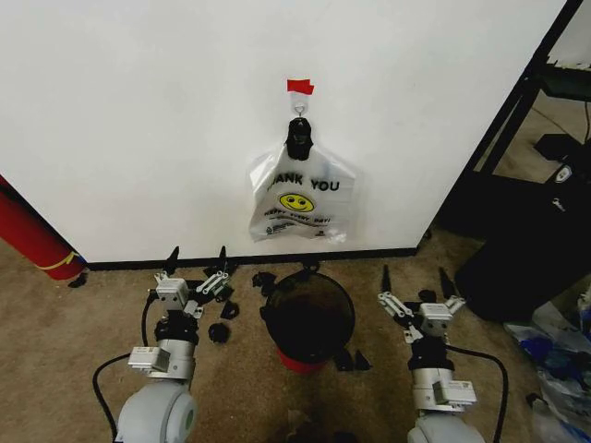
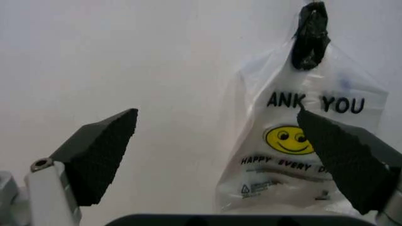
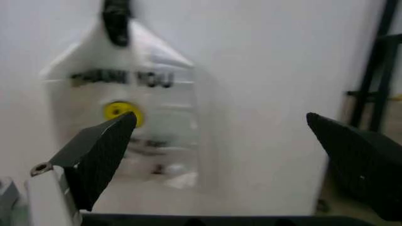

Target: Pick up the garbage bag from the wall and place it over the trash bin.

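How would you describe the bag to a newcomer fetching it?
Find the white wall ahead. Halfway along, under a red tape piece, the bag hangs from a black clip, above the bin. It alone bears "THANK YOU" and a yellow smiley.

Even, soft indoor light leaves the wall (image 1: 138, 111) bright and nearly shadowless. The right wrist view is blurred, smearing the garbage bag (image 3: 125, 108) print; the left wrist view stays sharper.
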